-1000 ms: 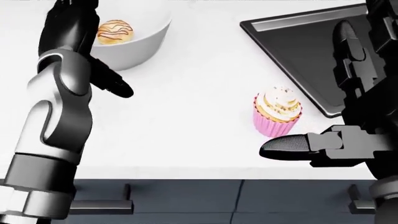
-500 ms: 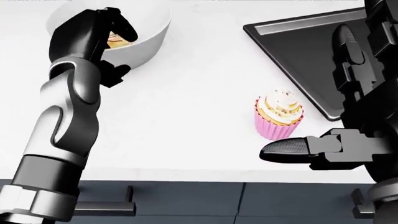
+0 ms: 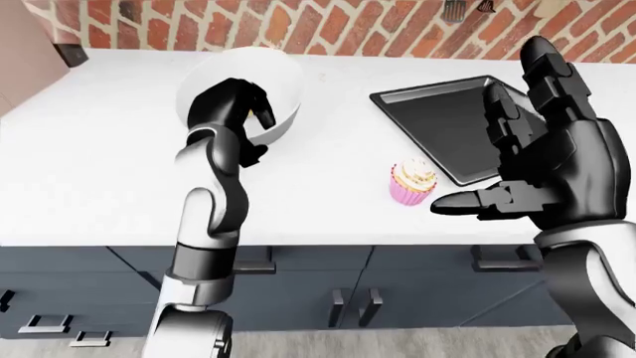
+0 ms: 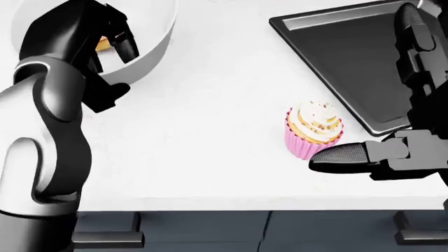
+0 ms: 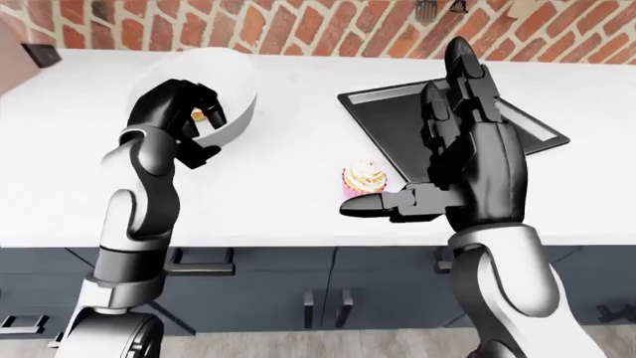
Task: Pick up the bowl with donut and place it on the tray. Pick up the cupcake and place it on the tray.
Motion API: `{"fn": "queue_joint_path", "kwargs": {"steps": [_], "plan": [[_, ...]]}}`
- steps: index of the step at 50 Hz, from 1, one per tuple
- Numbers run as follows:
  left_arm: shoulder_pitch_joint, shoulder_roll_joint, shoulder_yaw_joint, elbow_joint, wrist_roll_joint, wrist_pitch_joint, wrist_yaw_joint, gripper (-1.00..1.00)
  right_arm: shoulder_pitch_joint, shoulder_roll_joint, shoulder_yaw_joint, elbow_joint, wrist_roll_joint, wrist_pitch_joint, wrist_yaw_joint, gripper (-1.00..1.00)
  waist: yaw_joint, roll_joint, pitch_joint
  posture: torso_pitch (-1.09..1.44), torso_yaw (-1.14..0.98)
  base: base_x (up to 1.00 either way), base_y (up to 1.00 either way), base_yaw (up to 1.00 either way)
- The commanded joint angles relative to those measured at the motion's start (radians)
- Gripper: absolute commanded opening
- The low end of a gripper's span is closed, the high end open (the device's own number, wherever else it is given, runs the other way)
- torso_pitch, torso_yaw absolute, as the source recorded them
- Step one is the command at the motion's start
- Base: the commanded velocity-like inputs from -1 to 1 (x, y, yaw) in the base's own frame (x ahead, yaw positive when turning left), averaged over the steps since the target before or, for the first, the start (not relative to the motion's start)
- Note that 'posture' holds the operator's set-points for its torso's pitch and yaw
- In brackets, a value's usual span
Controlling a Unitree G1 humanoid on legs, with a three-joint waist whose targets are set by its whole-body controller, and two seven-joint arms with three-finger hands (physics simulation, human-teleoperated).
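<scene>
Now the left hand (image 5: 184, 112) has hooked its fingers over the bowl (image 5: 233, 89) rim on the near side — grip closing; right hand (image 3: 542, 171) spread, empty — lift next.

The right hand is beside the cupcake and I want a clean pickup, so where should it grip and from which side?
Grip the cupcake low, on the pink pleated wrapper, not the soft frosting above. It stands upright, apart from the tray. The open right hand already sits to its right in the head view, so probably close in sideways from there.
</scene>
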Motion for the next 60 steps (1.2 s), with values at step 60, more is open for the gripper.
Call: {"fn": "queue_joint_path", "kwargs": {"steps": [60], "plan": [[-0.079, -0.002, 0.029, -0.376, 0.189, 0.064, -0.316, -1.0, -0.369, 0.076, 0.299, 0.429, -1.592, -0.648, 1.429, 1.0, -0.018, 0.032, -0.011, 0.0, 0.0, 0.0, 0.0, 0.0]]}}
